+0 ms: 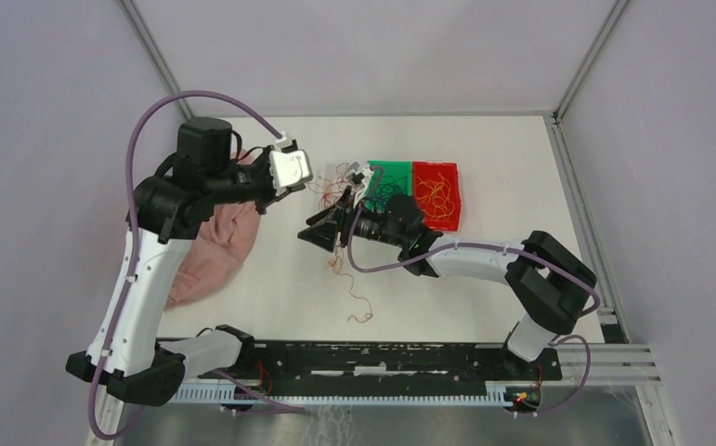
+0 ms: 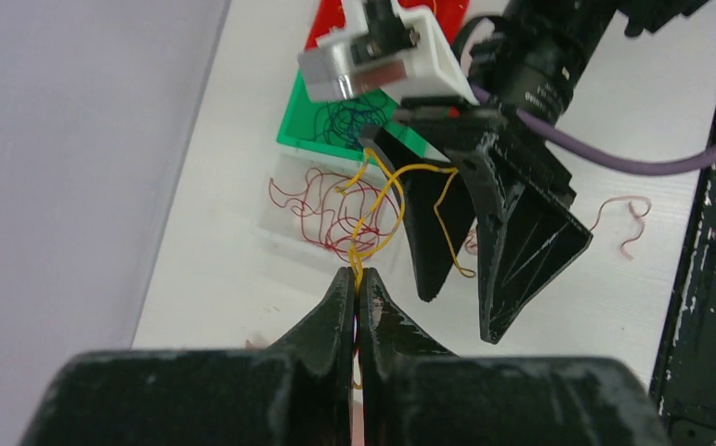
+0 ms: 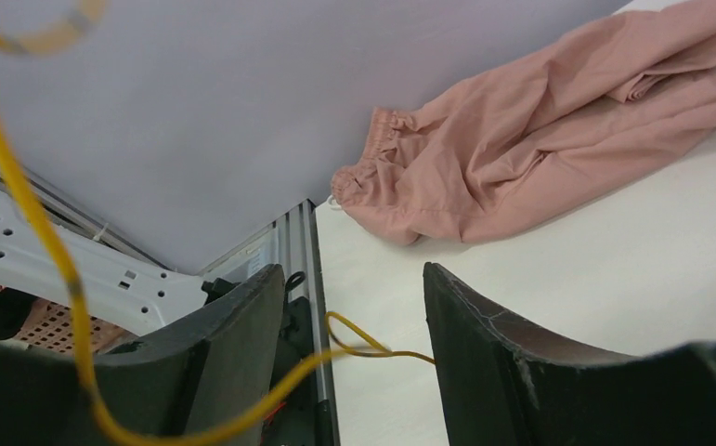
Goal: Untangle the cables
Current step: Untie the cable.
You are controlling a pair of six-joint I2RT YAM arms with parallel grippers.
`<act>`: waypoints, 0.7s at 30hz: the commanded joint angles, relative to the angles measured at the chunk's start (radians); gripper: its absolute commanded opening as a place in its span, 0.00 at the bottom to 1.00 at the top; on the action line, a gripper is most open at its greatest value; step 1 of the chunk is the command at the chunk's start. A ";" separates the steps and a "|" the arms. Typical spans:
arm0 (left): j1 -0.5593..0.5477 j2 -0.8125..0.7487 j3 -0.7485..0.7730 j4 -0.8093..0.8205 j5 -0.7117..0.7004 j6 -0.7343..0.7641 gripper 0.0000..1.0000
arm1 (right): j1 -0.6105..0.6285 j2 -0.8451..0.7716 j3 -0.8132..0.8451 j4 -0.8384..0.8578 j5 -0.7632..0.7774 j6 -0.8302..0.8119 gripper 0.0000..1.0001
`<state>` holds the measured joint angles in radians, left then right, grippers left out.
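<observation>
**Q:** Why is the left gripper (image 2: 356,284) pinched shut?
**A:** It clamps one yellow cable (image 2: 386,197) at its tips, apparently to draw it out of the red cables (image 2: 321,204) heaped beside the green tray (image 2: 296,119).
**Q:** And the right gripper (image 3: 352,276)?
**A:** Its jaws stand wide apart with the yellow strand running between them ungripped, likely waiting for a second hold.

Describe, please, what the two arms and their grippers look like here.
Both arms have white shells with black joints. The left arm and right arm each carry a thick lilac cable outside the links. The left gripper and right gripper each have two black, wedge-shaped, scuffed fingers, with a white camera mount at the wrist.
</observation>
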<state>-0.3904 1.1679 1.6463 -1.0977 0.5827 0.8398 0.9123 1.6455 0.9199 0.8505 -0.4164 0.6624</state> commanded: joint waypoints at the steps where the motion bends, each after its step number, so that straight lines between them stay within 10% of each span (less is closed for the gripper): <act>1: -0.005 -0.017 0.094 0.108 0.019 -0.092 0.03 | 0.002 0.036 0.013 0.116 0.018 0.042 0.63; 21: -0.004 -0.018 0.265 0.610 -0.142 -0.387 0.03 | 0.006 0.199 -0.055 0.150 0.077 0.049 0.59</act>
<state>-0.3904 1.1595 1.8729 -0.6788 0.5076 0.5865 0.9127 1.8301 0.8917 0.9352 -0.3546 0.7147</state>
